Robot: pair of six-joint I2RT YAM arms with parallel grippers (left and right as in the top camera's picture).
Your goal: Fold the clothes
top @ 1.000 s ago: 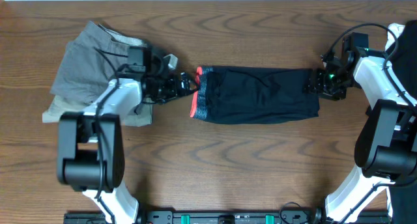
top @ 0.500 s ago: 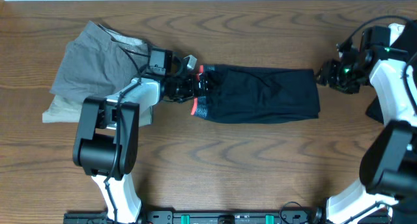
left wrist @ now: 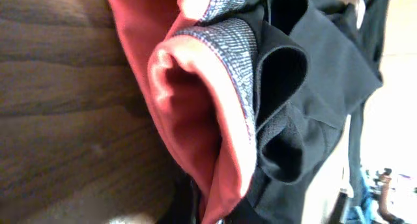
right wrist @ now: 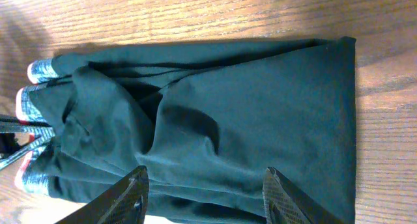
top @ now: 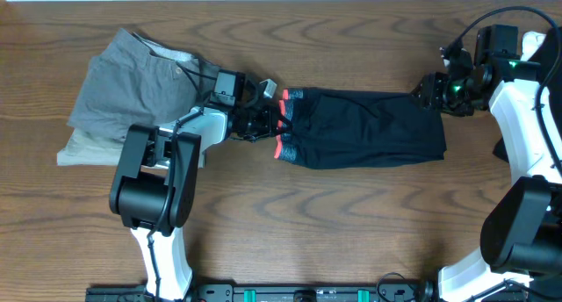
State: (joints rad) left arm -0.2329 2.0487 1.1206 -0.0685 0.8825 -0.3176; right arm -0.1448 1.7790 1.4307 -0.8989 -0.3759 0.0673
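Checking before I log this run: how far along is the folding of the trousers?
Done: the trousers lie folded into one narrow strip. In hand: the left gripper appears to pinch the raised waistband; the right gripper hangs open over the leg end. Left: folding the strip end to end into a compact stack.

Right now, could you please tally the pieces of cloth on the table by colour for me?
Dark navy-black trousers: 1
Grey shorts: 1
Tan cloth under the shorts: 1, though it may be part of them
Total: 3
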